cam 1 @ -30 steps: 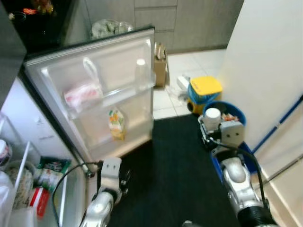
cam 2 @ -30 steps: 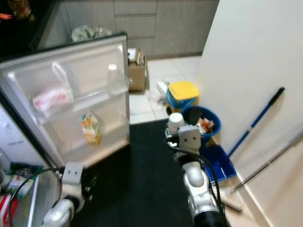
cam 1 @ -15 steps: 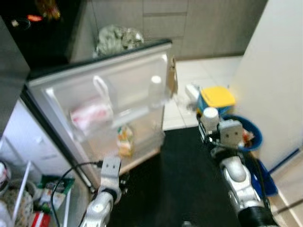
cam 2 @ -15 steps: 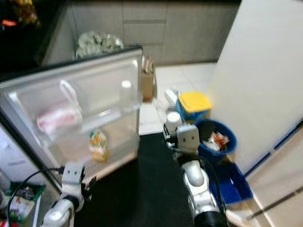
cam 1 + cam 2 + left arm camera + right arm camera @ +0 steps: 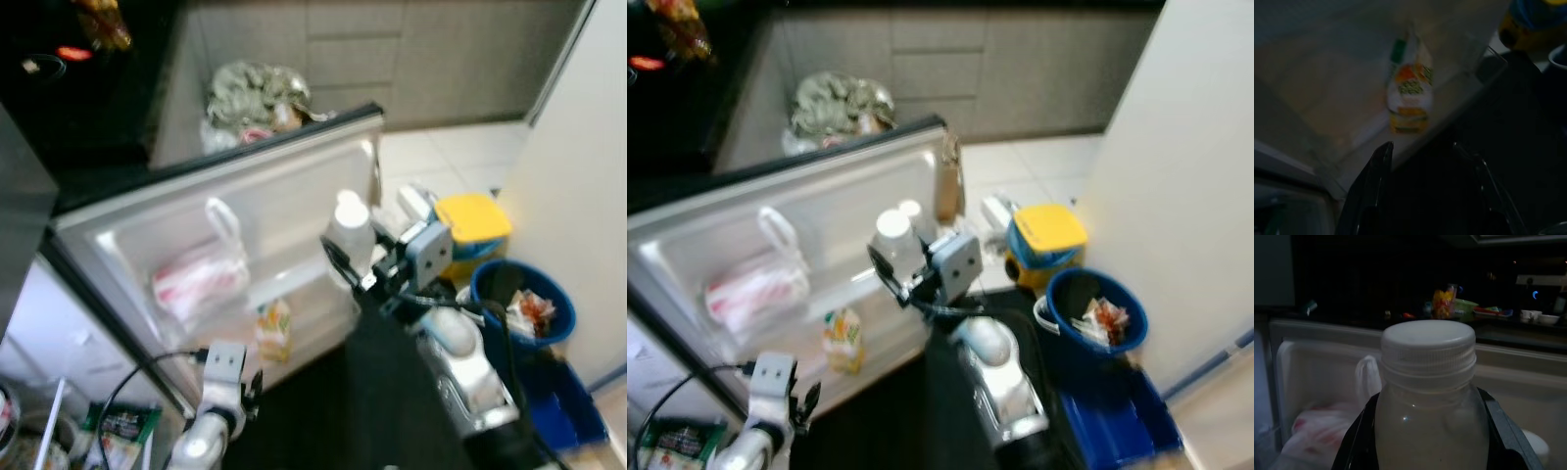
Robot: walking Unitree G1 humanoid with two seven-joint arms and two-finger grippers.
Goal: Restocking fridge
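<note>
A clear bottle with a white cap (image 5: 349, 228) sits between the fingers of my right gripper (image 5: 357, 264), which is shut on it. I hold it upright against the open fridge door (image 5: 245, 191), level with the upper door shelf. The right wrist view shows the bottle (image 5: 1428, 396) close up, a black finger on each side. A second white-capped bottle (image 5: 912, 211) stands in the door shelf just behind. On the same shelf is a pink-and-white bag (image 5: 199, 284), and lower in the door a juice carton (image 5: 275, 330). My left gripper (image 5: 1420, 147) hangs low and open, facing the carton (image 5: 1409, 93).
A blue bucket of rubbish (image 5: 521, 302), a yellow-lidded tub (image 5: 474, 215) and a blue dustpan (image 5: 560, 411) stand to the right along the white wall. A black mat (image 5: 382, 421) lies underfoot. Packets (image 5: 118, 431) fill the fridge interior at lower left.
My right arm has swung left and up, carrying the bottle from over the blue bucket to the fridge door shelf. The camera has shifted too. The left arm stays low.
</note>
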